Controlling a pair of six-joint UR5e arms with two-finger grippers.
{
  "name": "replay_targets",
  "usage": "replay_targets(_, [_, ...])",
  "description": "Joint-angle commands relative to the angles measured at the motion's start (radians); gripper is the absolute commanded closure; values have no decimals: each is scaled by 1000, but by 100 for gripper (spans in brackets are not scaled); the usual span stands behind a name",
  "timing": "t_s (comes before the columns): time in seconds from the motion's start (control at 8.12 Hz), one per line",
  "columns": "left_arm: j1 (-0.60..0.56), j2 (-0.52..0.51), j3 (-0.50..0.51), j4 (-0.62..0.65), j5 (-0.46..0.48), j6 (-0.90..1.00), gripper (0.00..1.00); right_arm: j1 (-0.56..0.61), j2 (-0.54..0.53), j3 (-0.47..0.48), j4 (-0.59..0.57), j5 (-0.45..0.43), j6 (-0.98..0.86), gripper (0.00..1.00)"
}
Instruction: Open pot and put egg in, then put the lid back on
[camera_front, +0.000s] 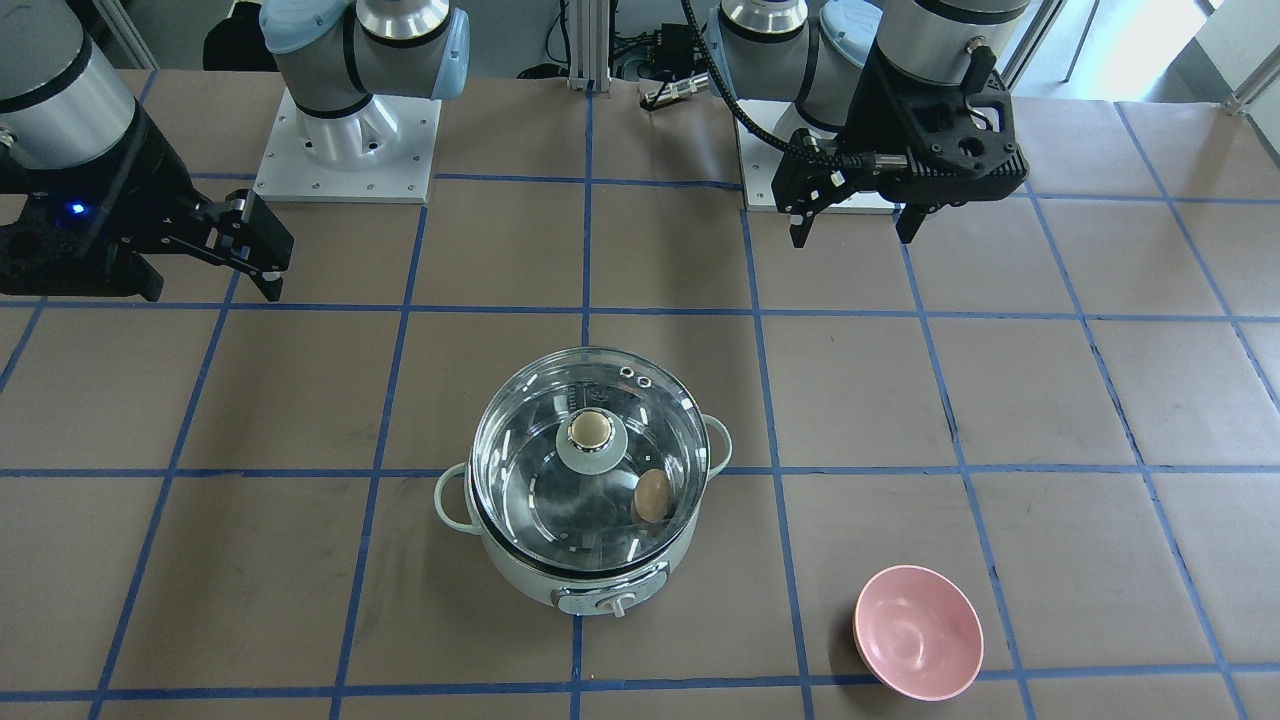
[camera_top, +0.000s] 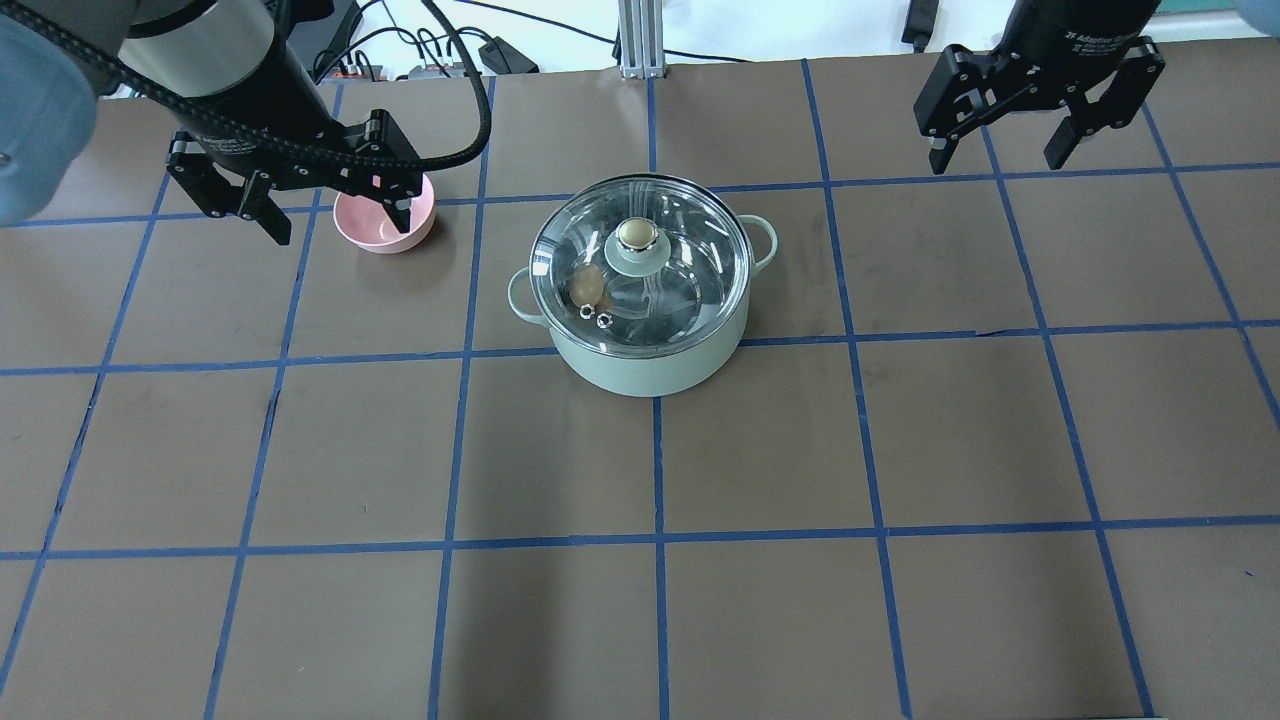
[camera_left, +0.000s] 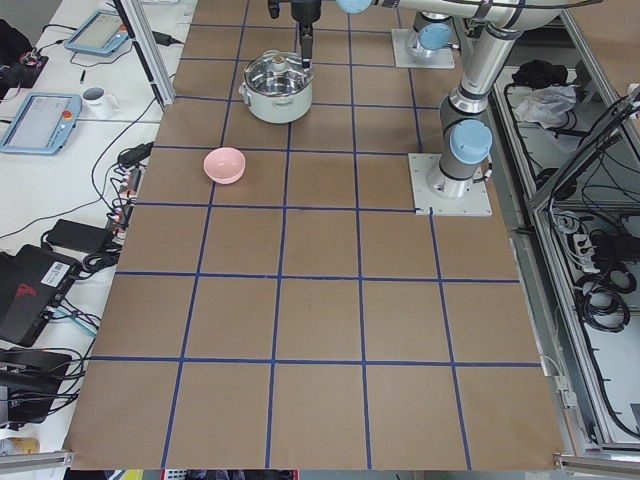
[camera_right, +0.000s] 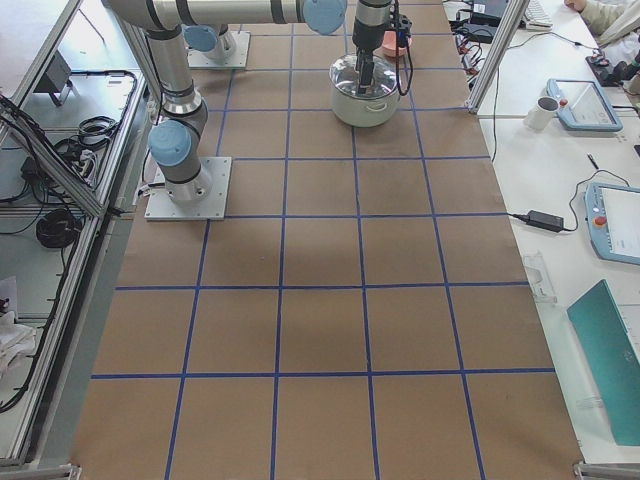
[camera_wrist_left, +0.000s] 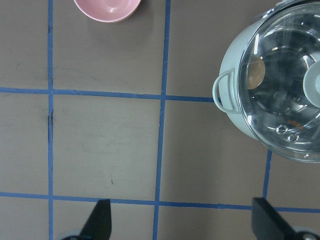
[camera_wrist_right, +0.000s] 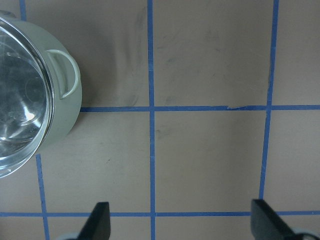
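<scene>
The mint-green pot (camera_front: 560, 578) stands mid-table, also in the overhead view (camera_top: 650, 365). The glass lid (camera_front: 540, 450) with its beige knob sits on the pot (camera_top: 690, 280). The tan egg (camera_front: 652, 495) lies inside, seen through the glass (camera_top: 588, 286) and in the left wrist view (camera_wrist_left: 256, 73). My left gripper (camera_top: 335, 222) is open and empty, raised near the pink bowl, to the pot's left. My right gripper (camera_top: 1000, 155) is open and empty, raised far to the pot's right. The left wrist view shows the pot's handle (camera_wrist_left: 223, 92); the right wrist view shows the pot's other side (camera_wrist_right: 67, 117).
An empty pink bowl (camera_top: 375, 232) sits left of the pot, also in the left wrist view (camera_wrist_left: 107, 7). Brown paper with a blue tape grid covers the table. The arm bases (camera_front: 345, 140) stand at the robot's side of the table.
</scene>
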Motion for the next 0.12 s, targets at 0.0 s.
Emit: replay_targets(0.0, [0,0,0,1,0,0,0,1,-4,6,-5,-7,0,0])
